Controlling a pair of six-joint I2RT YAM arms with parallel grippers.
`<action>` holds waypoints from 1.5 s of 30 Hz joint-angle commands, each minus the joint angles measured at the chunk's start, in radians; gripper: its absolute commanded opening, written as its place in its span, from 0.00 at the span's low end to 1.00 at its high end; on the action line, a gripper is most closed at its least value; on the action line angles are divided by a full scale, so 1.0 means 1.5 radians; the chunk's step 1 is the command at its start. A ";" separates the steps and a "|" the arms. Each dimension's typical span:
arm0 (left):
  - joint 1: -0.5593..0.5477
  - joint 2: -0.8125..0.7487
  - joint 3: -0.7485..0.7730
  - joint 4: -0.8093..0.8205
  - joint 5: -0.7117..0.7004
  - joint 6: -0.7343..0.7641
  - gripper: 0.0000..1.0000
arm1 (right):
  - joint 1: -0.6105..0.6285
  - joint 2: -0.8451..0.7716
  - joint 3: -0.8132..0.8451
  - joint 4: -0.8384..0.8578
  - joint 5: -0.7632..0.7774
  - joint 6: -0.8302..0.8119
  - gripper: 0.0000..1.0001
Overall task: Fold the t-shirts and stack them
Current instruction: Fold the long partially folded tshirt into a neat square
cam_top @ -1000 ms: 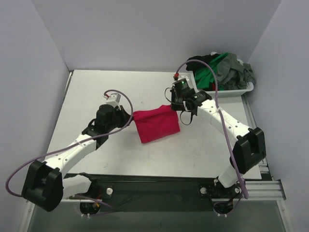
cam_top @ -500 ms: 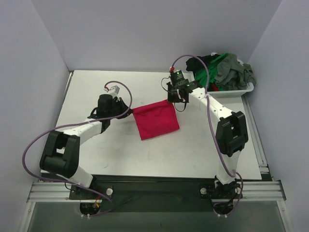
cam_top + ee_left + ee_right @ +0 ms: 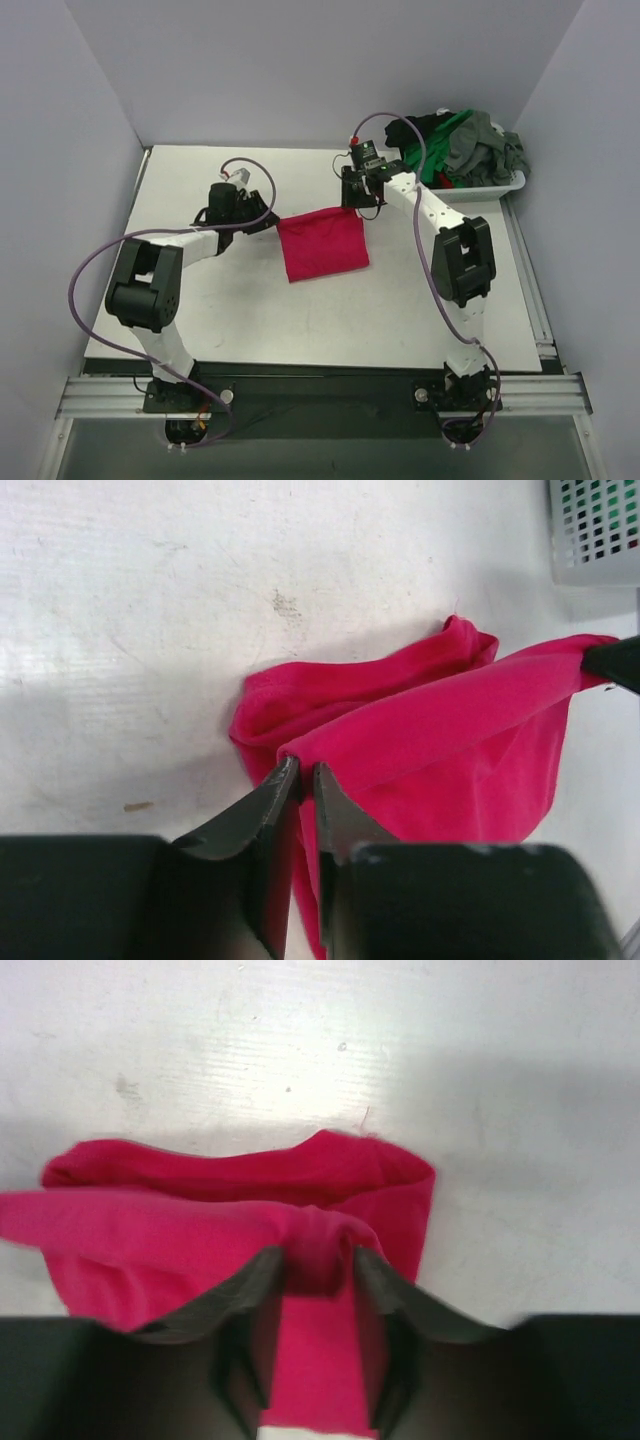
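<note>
The crimson-red t-shirt [image 3: 322,246] lies folded in a rough square mid-table. Its far edge is lifted and stretched between both grippers. My left gripper [image 3: 271,222] is at the far left corner. In the left wrist view its jaws [image 3: 300,770] are parted around a thin fold of the red cloth [image 3: 450,730]. My right gripper [image 3: 352,204] is at the far right corner. There its jaws [image 3: 318,1255] stand parted, with a bunched roll of the shirt [image 3: 200,1230] still between them. Green, grey and black t-shirts [image 3: 465,140] are heaped in the basket.
The white plastic basket [image 3: 490,187] stands at the far right corner of the table, just behind the right arm; its mesh wall [image 3: 595,530] shows in the left wrist view. Purple cables loop over both arms. Grey walls close in the table on three sides.
Both grippers carried the shirt's far edge a little farther from the arm bases, and both elbows swung back. Both grippers' jaws have parted around the cloth.
</note>
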 commanded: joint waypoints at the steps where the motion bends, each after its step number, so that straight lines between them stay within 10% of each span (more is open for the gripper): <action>1: 0.010 0.023 0.058 0.012 -0.009 0.006 0.50 | -0.013 0.019 0.056 -0.031 0.001 -0.023 0.41; 4: 0.010 0.007 0.054 0.006 -0.032 0.009 0.72 | -0.013 0.012 0.071 -0.048 0.004 -0.031 0.68; 7: 0.007 -0.031 0.023 0.005 -0.052 0.016 0.77 | -0.008 -0.017 0.045 -0.048 0.017 -0.033 0.72; 24: -0.020 -0.150 -0.165 0.039 0.038 0.018 0.78 | 0.135 -0.189 -0.279 0.111 -0.014 0.035 0.64; 45: -0.036 -0.017 -0.154 0.109 0.073 -0.033 0.78 | 0.096 -0.085 -0.320 0.130 -0.004 0.050 0.59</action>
